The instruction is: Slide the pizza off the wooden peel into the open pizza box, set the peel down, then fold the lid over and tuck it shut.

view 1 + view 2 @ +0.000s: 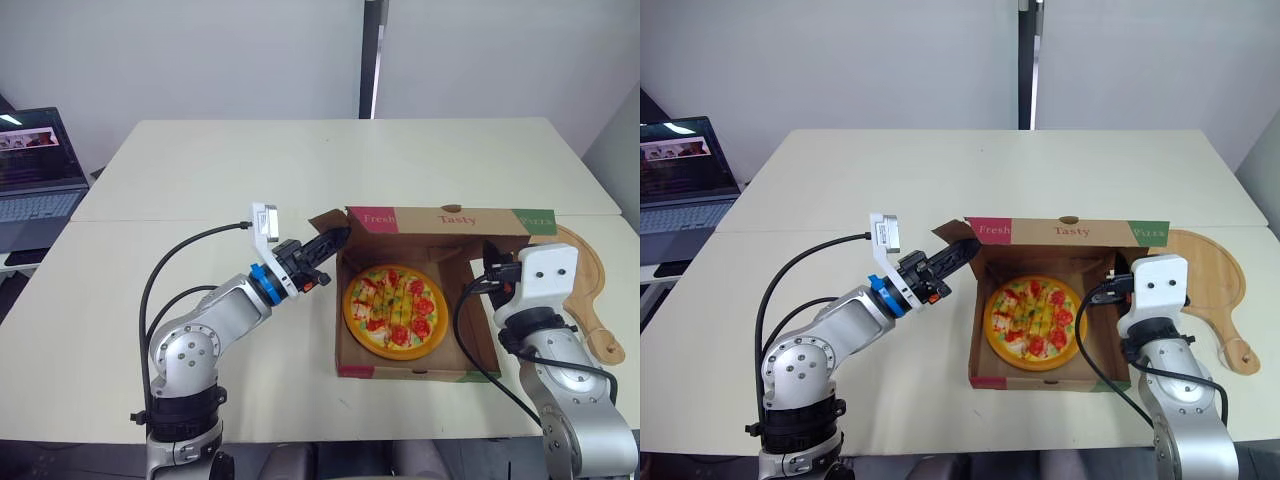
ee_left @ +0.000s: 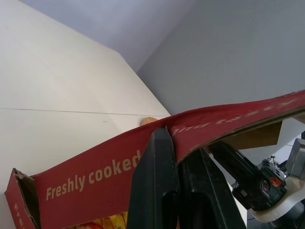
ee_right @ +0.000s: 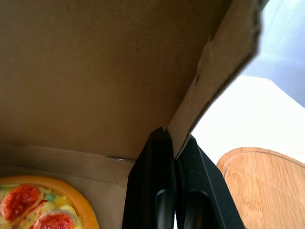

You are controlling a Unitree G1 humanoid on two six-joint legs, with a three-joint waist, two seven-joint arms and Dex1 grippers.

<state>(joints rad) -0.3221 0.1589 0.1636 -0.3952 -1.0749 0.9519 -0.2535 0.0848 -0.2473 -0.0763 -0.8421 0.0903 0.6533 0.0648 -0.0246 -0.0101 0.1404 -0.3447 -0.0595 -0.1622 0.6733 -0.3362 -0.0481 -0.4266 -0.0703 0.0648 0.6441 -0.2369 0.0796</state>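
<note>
Left gripper (image 1: 338, 238): black fingers (image 2: 155, 181) pinched shut on the left corner of the red-printed brown cardboard lid (image 1: 440, 218), with the red band clamped between them.
Right gripper (image 3: 172, 138): clamped on the lid's right side flap, with the brown edge caught between its fingers.
Why two pinches: my read is that one grip at each end holds the wide lid level and stops it twisting as it folds.
Lid: stands roughly upright off the back wall, printed band facing forward, not down over the base.
Pizza: the round orange-crust pizza with red toppings (image 1: 395, 308) lies flat inside the shallow brown cardboard box base (image 1: 400, 372), clear of the lid.
Peel: the round light wooden peel with a short handle (image 1: 585, 290) lies flat on the table just right of the box, beyond the right arm and out of the lid's swing.
Step, judged: slide and set-down look done, fold is in hand, tuck remains.
Risk, judged: uneven pull could buckle a flap.
Surroundings: cream table (image 1: 250, 170); open grey laptop (image 1: 35, 170) far left, well apart.
</note>
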